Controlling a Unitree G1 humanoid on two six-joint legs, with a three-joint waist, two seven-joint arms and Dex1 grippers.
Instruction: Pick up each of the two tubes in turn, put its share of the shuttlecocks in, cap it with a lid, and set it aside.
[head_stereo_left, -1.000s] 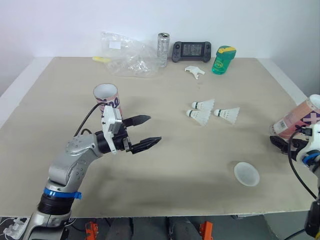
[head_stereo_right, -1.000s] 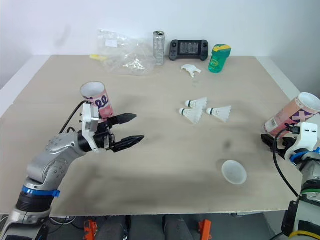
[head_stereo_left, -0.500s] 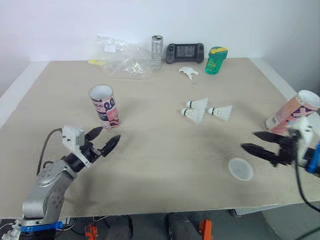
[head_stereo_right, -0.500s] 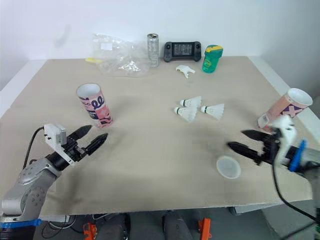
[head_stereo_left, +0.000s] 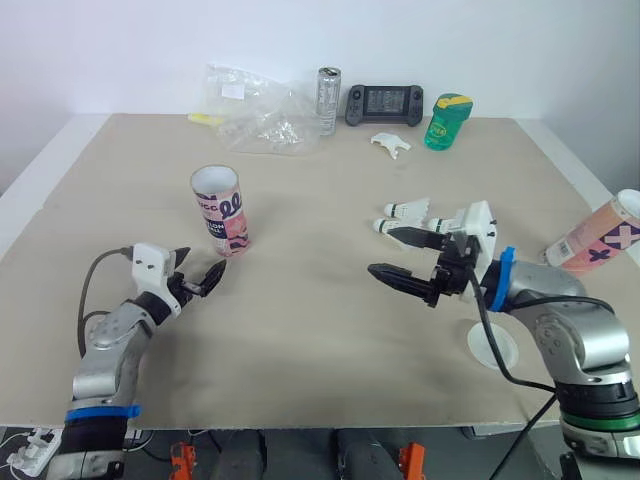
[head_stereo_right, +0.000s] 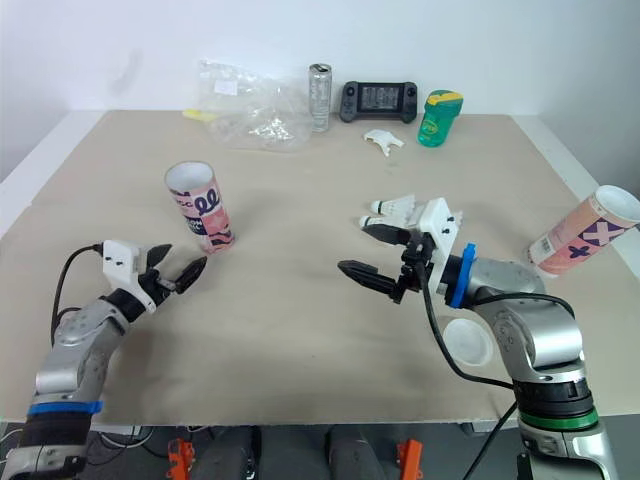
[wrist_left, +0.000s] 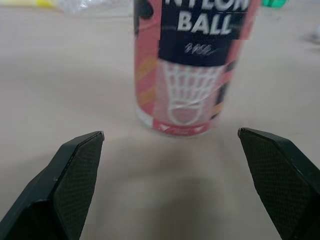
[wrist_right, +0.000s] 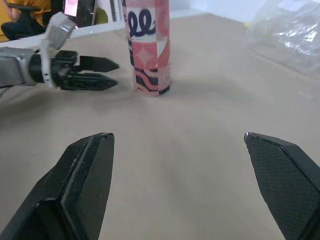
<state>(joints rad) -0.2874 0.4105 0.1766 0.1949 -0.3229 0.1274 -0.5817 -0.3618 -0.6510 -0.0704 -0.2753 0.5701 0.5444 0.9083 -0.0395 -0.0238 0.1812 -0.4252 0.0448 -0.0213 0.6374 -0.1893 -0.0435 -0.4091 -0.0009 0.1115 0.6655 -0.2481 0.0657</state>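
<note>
One pink patterned tube (head_stereo_left: 220, 210) stands upright, mouth up, left of the table's middle. The other tube (head_stereo_left: 598, 238) stands upright at the right edge. White shuttlecocks (head_stereo_left: 405, 210) lie at centre right, partly hidden behind my right gripper (head_stereo_left: 380, 250), which hovers open and empty just in front of them, pointing left. A translucent lid (head_stereo_left: 493, 345) lies near the front right, under that arm. My left gripper (head_stereo_left: 203, 268) is open low over the table, short of the left tube (wrist_left: 192, 65), which sits beyond its spread fingers (wrist_left: 75, 170).
Along the back edge sit a crumpled plastic bag (head_stereo_left: 255, 110), a silver can (head_stereo_left: 327, 100), a game controller (head_stereo_left: 384, 103), a green bottle (head_stereo_left: 446, 120) and a small white piece (head_stereo_left: 390, 143). The right wrist view also takes in my left gripper (wrist_right: 107, 72).
My right gripper has swung from the right edge in to the middle, in front of the shuttlecocks. My left gripper has dropped back from beside the left tube to the near left.
</note>
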